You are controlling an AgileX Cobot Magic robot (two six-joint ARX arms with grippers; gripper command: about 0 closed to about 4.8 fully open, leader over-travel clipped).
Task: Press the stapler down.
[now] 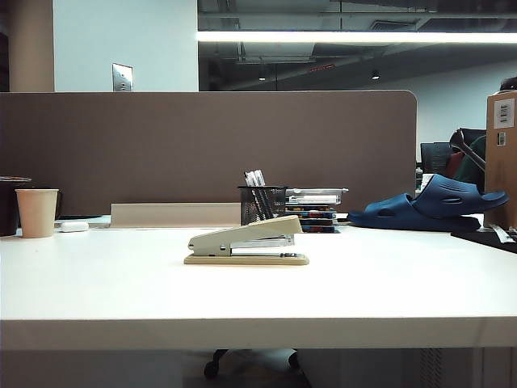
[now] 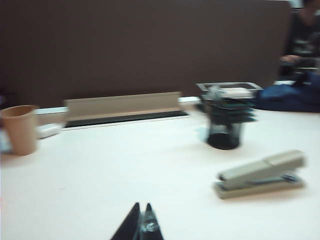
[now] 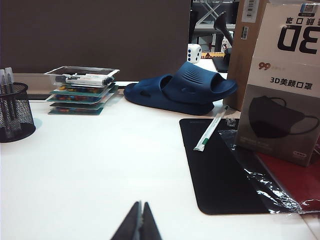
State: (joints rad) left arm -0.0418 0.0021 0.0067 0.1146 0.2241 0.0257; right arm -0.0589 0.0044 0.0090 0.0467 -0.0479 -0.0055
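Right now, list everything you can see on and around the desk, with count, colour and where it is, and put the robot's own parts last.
stapler: one, beige, middle of the white table, untouched
paper cup: one, tan, far left
small oblong object: one, white, beside the cup
mesh pen holder: one, black, behind the stapler, pens inside
stack of flat cases: one, green-edged, clear tray on top, right of the holder
slippers: blue, stacked, back right
mat: one, black, right side
wrapped straw: one, white and green, on the mat
mask box: one, white and grey, far right
die: one, white, behind the slippers
partition: one, brown, behind the table
left gripper: black, shut, low over the table, left of the stapler
right gripper: black, shut, over the table's right part
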